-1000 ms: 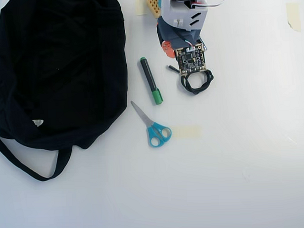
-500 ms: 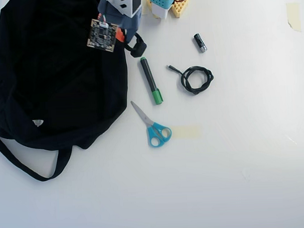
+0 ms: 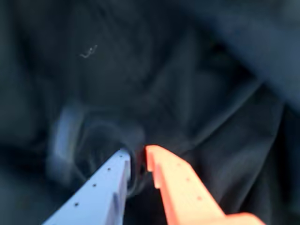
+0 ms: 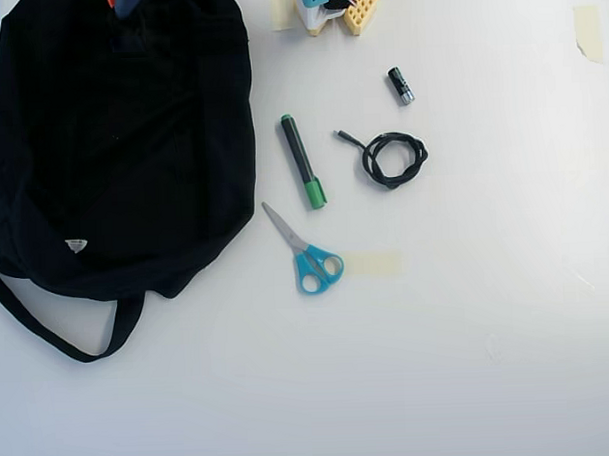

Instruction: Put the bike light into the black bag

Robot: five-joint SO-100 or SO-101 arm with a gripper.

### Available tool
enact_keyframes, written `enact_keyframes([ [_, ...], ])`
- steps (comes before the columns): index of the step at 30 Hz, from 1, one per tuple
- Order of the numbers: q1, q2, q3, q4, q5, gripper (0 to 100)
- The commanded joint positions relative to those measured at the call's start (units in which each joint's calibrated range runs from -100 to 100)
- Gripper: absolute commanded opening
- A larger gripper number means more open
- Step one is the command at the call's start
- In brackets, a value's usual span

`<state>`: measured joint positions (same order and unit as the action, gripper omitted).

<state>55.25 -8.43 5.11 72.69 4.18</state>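
Blurred dark ring-shaped bike light (image 3: 101,140) pinched between pale blue and orange gripper (image 3: 137,157) fingertips in wrist view, jaws nearly closed on its edge, directly over creased black fabric. Black bag (image 4: 122,154), soft, large, rounded, filling upper left of overhead view, small white triangular tag (image 4: 76,245) near lower edge, long strap (image 4: 48,332) looping below. Sliver of the arm barely visible at top edge over bag. On white table (image 4: 468,332) right of bag: green-capped marker (image 4: 301,160), blue-handled scissors (image 4: 303,250), coiled black cable (image 4: 390,157), short black-and-silver cylinder (image 4: 401,86), all apart from one another. Tape strips (image 4: 374,264) scattered on table
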Motion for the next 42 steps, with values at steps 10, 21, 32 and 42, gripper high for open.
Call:
enact_keyframes([
  [10, 3.31, 16.73, -1.88, -7.75, -2.08, 27],
  [21, -27.58, 1.54, -14.45, 21.02, -7.16, 3],
  [32, -44.18, -16.30, 11.78, 14.47, -6.12, 2],
  [42, -45.53, -36.47, 38.47, 5.34, -6.12, 2],
])
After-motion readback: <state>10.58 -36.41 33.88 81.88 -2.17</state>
